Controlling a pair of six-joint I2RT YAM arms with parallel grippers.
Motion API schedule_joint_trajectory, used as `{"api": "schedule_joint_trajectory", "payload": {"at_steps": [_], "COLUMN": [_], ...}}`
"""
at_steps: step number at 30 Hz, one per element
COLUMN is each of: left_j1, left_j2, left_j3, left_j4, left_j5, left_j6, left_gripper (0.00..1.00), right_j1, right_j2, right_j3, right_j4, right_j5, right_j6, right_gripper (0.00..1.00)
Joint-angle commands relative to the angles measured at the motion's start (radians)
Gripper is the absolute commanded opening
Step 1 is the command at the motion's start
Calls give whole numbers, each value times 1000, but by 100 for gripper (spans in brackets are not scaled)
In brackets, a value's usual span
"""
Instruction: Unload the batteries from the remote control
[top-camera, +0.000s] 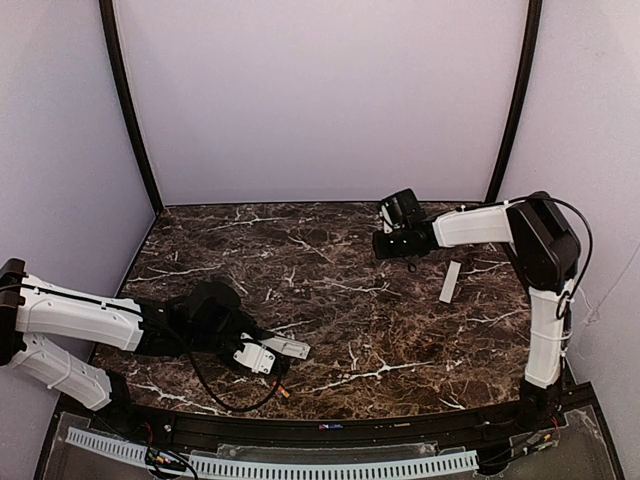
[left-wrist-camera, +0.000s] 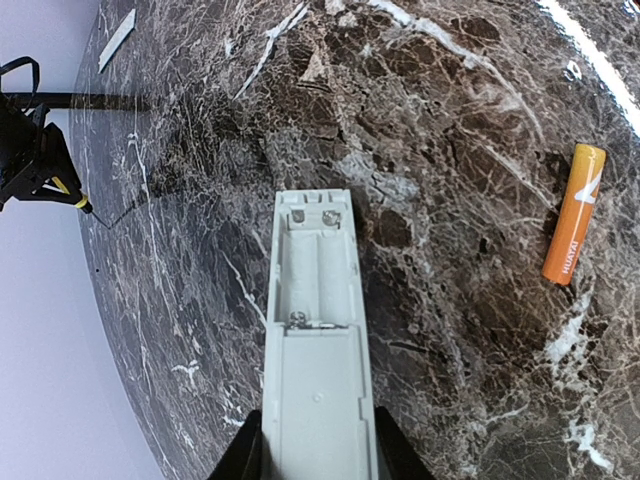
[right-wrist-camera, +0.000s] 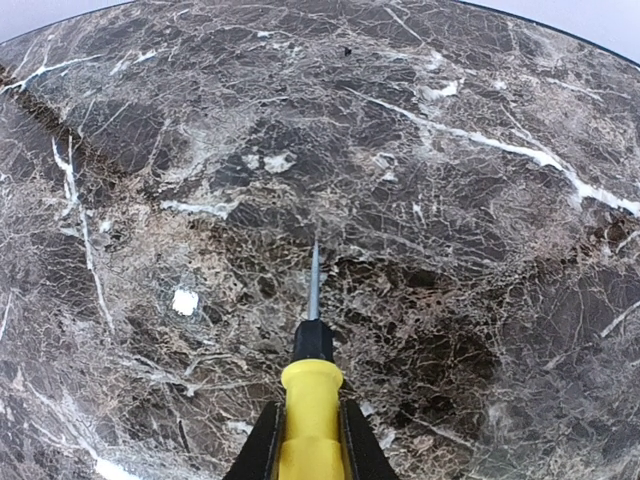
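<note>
Remote in grip, battery recess exposed, one cell lying loose

Left gripper (left-wrist-camera: 318, 445) is clamped on the slim white bar-shaped remote control (left-wrist-camera: 315, 330), its long recess facing the wrist camera with no cell visible inside. An orange-red cylindrical battery (left-wrist-camera: 574, 214) lies well apart on the dark marbled table (left-wrist-camera: 450, 120). Right gripper (right-wrist-camera: 310, 440) is closed on the yellow-handled screwdriver (right-wrist-camera: 311, 400). Advised: keep the remote steady and check both bays before setting it down
</note>
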Motion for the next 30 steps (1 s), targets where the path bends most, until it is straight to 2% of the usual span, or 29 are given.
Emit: {"api": "schedule_joint_trajectory", "payload": {"at_steps": [1,8,20,30], "left_j1": [-4,-5,-4,-5], "left_j2": [-28,-27,-28,-54], "left_j3": [-19,-19,-18,-31], "left_j4": [-15,-16,-15,15], "left_j5": [3,6,5,1], "left_j6": [6,4,2,-1], "left_gripper": [0,0,0,0], "right_j1": [-6,-6,-6,-6], "right_j2": [45,66,53,-69], "right_j3": [2,-15,-11,14], "right_j4": [-22,-22,-38,-72], "right_j5": [-43,-92,-117,-69], "right_j6": [21,38,30,9], "right_gripper": [19,25,27,40]}}
